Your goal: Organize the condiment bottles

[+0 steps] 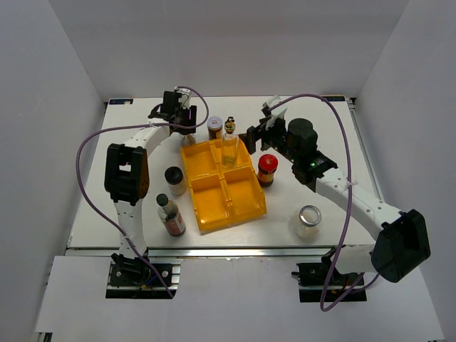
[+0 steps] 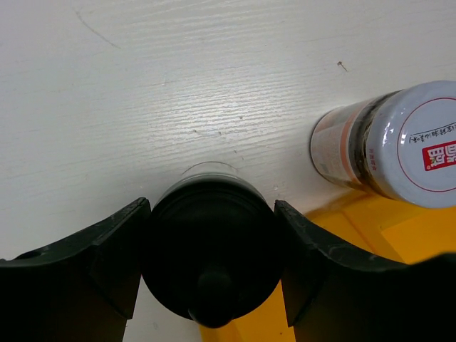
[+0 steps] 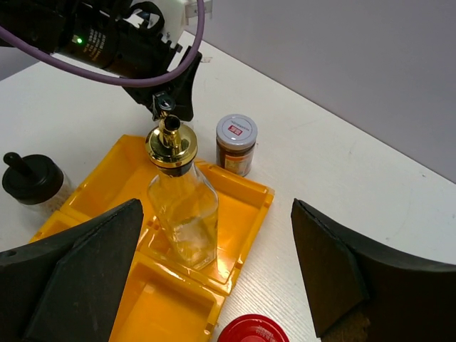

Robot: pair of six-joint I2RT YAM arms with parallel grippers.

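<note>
Your left gripper (image 2: 210, 214) has its two fingers pressed against opposite sides of the cap of a black-lidded jar (image 2: 214, 278), so the jaws are closed on it with no gap showing either side. That jar stands upright at the far left corner of the yellow tray (image 1: 242, 206), over the white table (image 2: 178, 85). Just to its right, outside the tray's far edge, stands the white-lidded jar (image 2: 399, 142). Your right gripper (image 3: 217, 214) is spread wide with nothing between its fingers. It hangs over the right side of the tray and faces the tall clear gold-topped bottle (image 3: 182, 206), which stands upright in the tray's far right compartment. The other three compartments hold nothing. The red-lidded jar (image 1: 268, 169) stands just beside the tray's right edge, and the silver-lidded jar (image 1: 308, 219) stands further right and nearer to you, well apart from the tray. On the tray's left side, the second black-lidded jar (image 1: 174, 179) stands close by. The dark black-capped sauce bottle (image 1: 170, 215) stands nearer to you than that jar.
</note>
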